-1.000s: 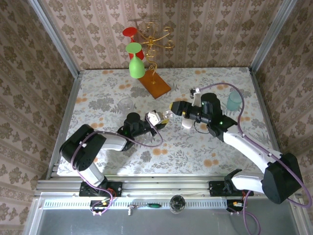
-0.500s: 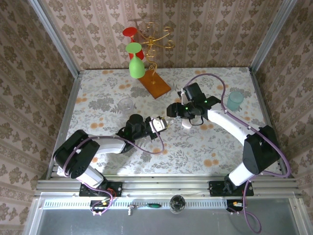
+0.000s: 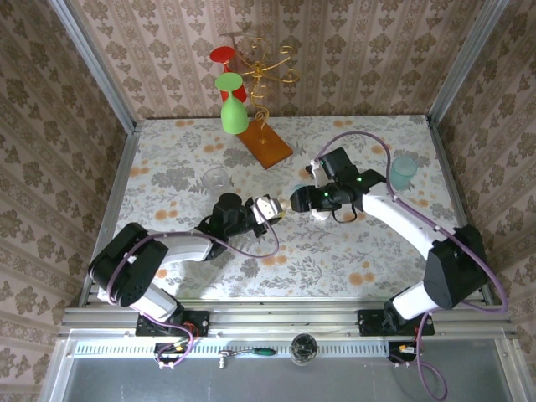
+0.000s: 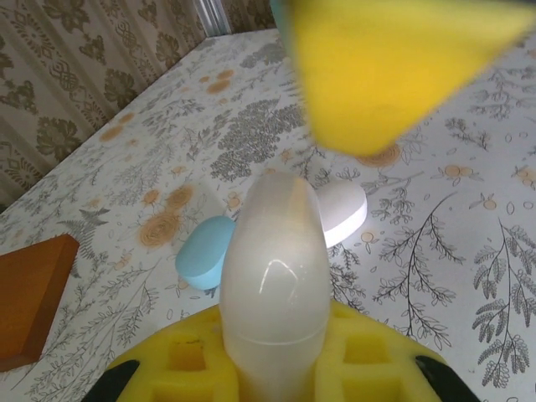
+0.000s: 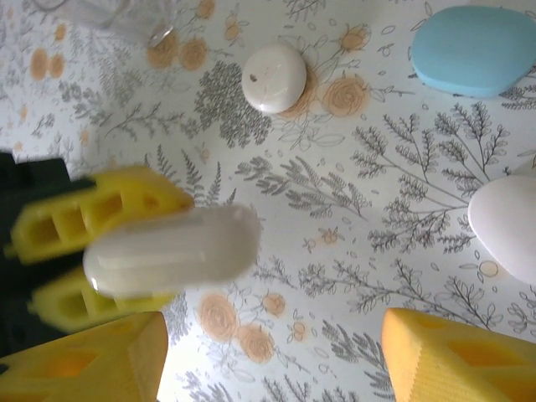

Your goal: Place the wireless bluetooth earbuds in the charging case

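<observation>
Item: charging case [image 4: 272, 276], white, glossy and pebble-shaped, with a faint seam ringing it near the gripped end; lid looks shut (whether earbuds lie inside cannot be told)

Location: held in the air above the middle of the surface [image 3: 335, 260], pinched at one end by the left claw [image 3: 266, 206], which is clamped firmly on it; the free end points toward the right arm

Reason for hold, as judged: one arm steadies the case off the surface so the other can work the lid or load it

Right claw [image 5: 272, 356]: jaws apart with nothing between them, poised just beside the case's free end

Also on the surface, just right of the middle: a pale blue case [image 5: 476, 50] and a second white case [image 5: 507, 228], lying flat, near each other but apart; likely parked there until needed
</observation>
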You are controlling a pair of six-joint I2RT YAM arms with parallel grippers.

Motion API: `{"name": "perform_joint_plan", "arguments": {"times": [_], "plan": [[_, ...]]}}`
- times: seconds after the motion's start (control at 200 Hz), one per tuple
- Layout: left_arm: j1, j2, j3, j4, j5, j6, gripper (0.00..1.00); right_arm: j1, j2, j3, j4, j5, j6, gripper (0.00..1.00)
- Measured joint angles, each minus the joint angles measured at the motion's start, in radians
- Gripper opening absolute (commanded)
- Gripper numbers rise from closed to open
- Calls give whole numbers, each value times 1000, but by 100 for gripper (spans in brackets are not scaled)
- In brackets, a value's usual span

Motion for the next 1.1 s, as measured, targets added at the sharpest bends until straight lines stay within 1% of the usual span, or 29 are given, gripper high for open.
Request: {"name": "perform_joint_plan", "arguments": {"times": [0.07,0.145,0.365,0.465,0.52,0.58,0.725,0.955,0.995,1.025,1.1], "plan": [[21,-26,1,-22,64,-14,0,-5,-61,-40,8,-16,-55,66],[37,-63,10,-76,160,-28,0,-6,-140,-84,26,-41,-140,66],[42,-150,53,-223,422,-60,0,-3,-383,-215,95,-176,-479,64],[42,-162,72,-274,511,-72,0,10,-427,-247,98,-227,-600,61],[42,-165,80,-291,549,-80,0,21,-427,-249,101,-246,-657,55],[42,-168,85,-300,580,-90,0,36,-425,-253,111,-254,-703,50],[42,-170,93,-320,624,-106,0,64,-405,-262,124,-258,-798,47],[40,-170,102,-327,651,-120,0,89,-352,-262,174,-274,-855,41],[41,-170,102,-328,652,-120,0,92,-342,-262,184,-277,-858,38],[41,-170,102,-328,652,-121,0,92,-336,-262,190,-280,-860,33],[42,-170,102,-328,645,-121,0,93,-324,-262,199,-291,-873,20]]}}
